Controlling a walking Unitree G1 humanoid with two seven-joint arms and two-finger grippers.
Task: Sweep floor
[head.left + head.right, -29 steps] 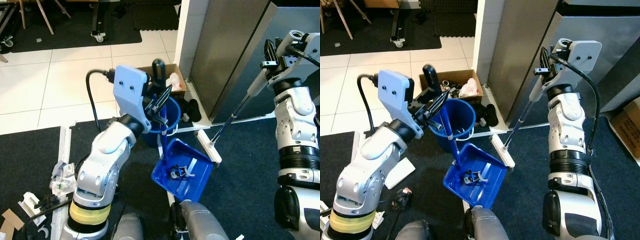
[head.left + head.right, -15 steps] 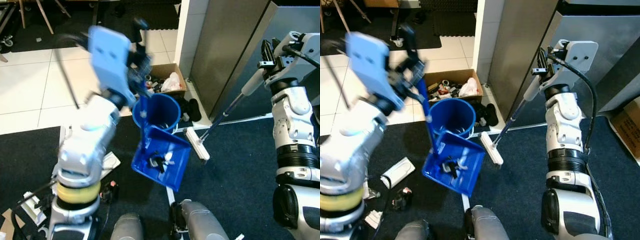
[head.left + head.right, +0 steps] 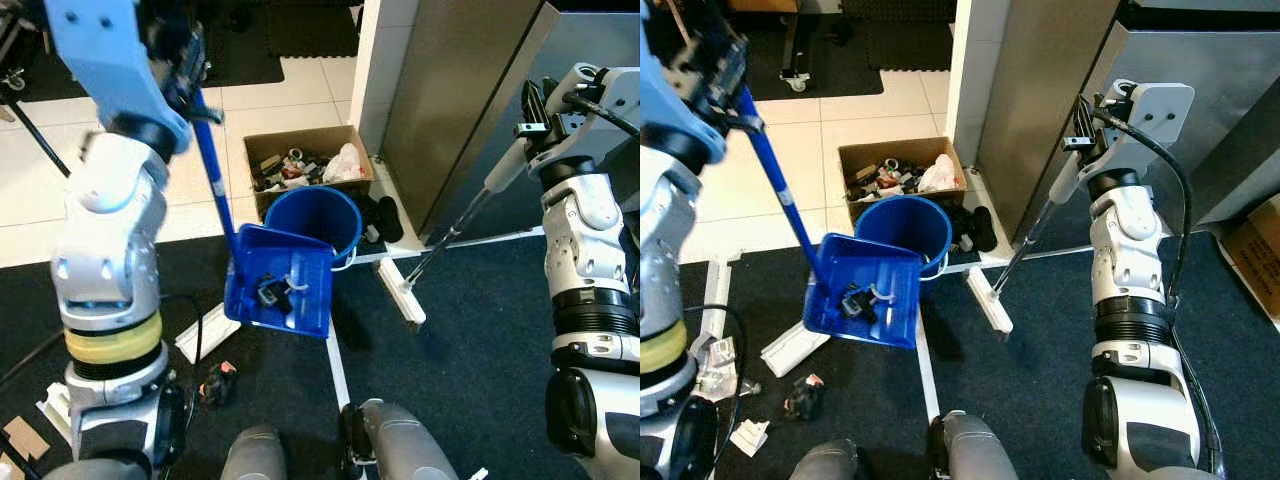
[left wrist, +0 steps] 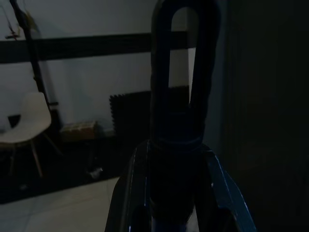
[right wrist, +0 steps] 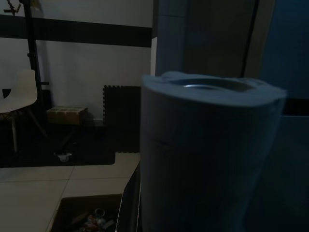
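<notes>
Blue plastic long-handled dustpan (image 3: 280, 293), debris aboard, hangs below my left gripper (image 3: 185, 65) clamped on its handle beside the blue bucket (image 3: 312, 223); right gripper (image 3: 535, 115) grips the white-headed broom (image 3: 400, 293); emptying and floor litter (image 3: 805, 395) remain, I judge.

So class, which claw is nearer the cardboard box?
Left. The left claw holds the dustpan handle up beside the cardboard box; the right claw grips the broom in front of the steel panel.

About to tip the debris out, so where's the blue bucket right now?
In the eye views the blue bucket stands ahead on the dark carpet edge, between the raised dustpan and the cardboard box.
</notes>
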